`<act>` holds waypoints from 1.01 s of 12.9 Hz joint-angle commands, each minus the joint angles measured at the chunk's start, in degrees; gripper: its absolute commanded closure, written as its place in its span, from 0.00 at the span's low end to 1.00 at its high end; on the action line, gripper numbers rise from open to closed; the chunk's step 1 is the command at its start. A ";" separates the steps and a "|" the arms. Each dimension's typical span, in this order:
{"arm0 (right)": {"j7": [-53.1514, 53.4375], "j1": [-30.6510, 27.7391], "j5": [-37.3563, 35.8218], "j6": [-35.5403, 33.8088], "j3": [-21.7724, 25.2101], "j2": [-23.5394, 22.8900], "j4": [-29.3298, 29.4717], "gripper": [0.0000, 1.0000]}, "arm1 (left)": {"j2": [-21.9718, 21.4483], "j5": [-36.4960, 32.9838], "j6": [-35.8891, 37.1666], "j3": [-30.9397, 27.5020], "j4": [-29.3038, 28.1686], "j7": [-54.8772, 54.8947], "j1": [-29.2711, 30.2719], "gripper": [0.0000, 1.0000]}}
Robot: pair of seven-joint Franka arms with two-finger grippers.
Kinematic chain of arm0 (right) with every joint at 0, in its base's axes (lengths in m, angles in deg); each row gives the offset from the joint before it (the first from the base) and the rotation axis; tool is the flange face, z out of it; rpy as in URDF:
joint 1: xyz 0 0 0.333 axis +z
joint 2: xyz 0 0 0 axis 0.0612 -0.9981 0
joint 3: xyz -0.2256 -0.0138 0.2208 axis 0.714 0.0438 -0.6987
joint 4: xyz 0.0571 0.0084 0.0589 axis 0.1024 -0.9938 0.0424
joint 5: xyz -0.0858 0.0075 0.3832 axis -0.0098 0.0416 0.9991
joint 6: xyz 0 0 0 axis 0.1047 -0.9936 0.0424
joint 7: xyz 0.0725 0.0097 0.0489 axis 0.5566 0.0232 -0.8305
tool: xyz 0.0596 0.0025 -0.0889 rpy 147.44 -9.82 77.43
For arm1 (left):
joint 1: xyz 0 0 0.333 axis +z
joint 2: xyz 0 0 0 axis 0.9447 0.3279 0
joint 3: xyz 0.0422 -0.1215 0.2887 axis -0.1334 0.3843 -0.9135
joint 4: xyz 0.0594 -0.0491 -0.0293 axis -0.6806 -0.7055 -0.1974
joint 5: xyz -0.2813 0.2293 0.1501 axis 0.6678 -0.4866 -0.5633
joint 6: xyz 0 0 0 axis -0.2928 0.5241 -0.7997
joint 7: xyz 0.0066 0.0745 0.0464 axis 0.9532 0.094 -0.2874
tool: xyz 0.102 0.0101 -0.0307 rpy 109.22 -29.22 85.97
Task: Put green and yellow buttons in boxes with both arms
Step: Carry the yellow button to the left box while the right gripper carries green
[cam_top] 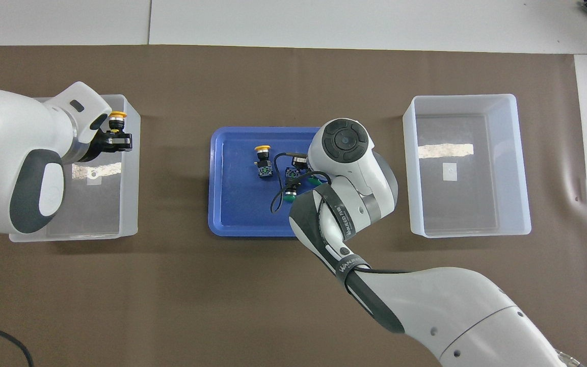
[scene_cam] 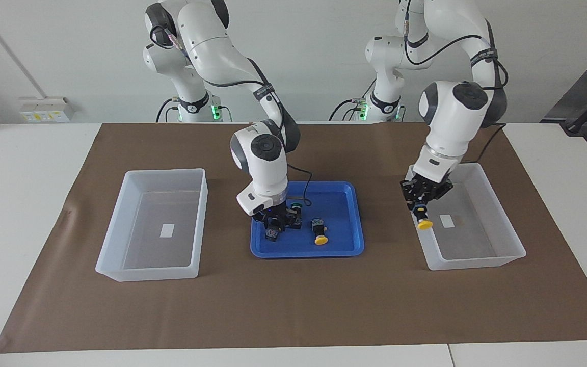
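Left end effector (scene_cam: 421, 210) hangs over the box (scene_cam: 502, 214) at the left arm's end of the table (scene_cam: 28, 204). Its fingers are closed on a yellow button (scene_cam: 424, 223), gripped by the dark body with the yellow cap pointing down and away from the robots. The button is up in the air above the box, over the wall on the tray side; it does not touch the box floor. A small white label lies on that box's floor.

Right end effector (scene_cam: 276, 220) is down inside the blue tray (scene_cam: 344, 244) in the middle of the brown mat (scene_cam: 293, 306). It sits among the buttons at the tray's side toward the right arm's end. Whether its fingers are open or closed on anything: cannot tell, the wrist covers them in the overhead view and the dark parts merge in the facing view.

In the tray:
- second yellow button (scene_cam: 319, 230), lying free, cap pointing away from the robots, beside the right end effector and apart from it.
- one green button (cam_top: 289, 194), cap toward the robots, right by the right end effector.
- a bit of green from another button (cam_top: 315, 180) shows at the edge of the right wrist.

Second box (scene_cam: 135, 224), toward the right arm's end of the table, holds only its white label.
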 commanded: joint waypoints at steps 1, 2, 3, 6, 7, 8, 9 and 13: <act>1.12 -0.32 0.56 -0.70 -0.33 0.41 -0.86 1.00 | 1.43 -0.71 -1.40 0.76 1.46 6.15 3.61 1.00; 1.04 -0.41 0.56 -1.31 -0.33 0.76 -0.25 1.00 | 1.69 -0.62 -3.15 0.76 1.02 8.62 5.02 1.00; 1.04 -0.93 0.65 -1.76 -0.33 1.46 0.89 1.00 | 2.65 -0.62 -4.30 0.76 0.75 9.17 5.73 1.00; 0.16 -4.70 0.56 -6.05 -0.33 8.38 1.42 1.00 | 6.25 -0.62 -7.99 0.76 0.75 9.35 7.57 1.00; -1.32 -6.28 0.56 -7.72 -0.33 10.41 1.77 1.00 | 7.05 -0.71 -8.61 0.76 0.84 9.44 8.19 1.00; -4.99 -8.30 0.56 -9.74 -0.24 12.34 1.86 1.00 | 8.01 -0.71 -9.32 0.76 0.84 9.70 8.46 1.00; -8.86 -10.58 0.56 -11.85 -0.24 13.75 2.04 1.00 | 9.41 -0.71 -10.28 0.76 0.93 9.88 8.46 1.00; -24.94 -21.04 0.56 -13.19 -0.15 16.23 0.56 1.00 | 14.69 -0.71 -17.83 0.67 1.54 9.88 8.81 1.00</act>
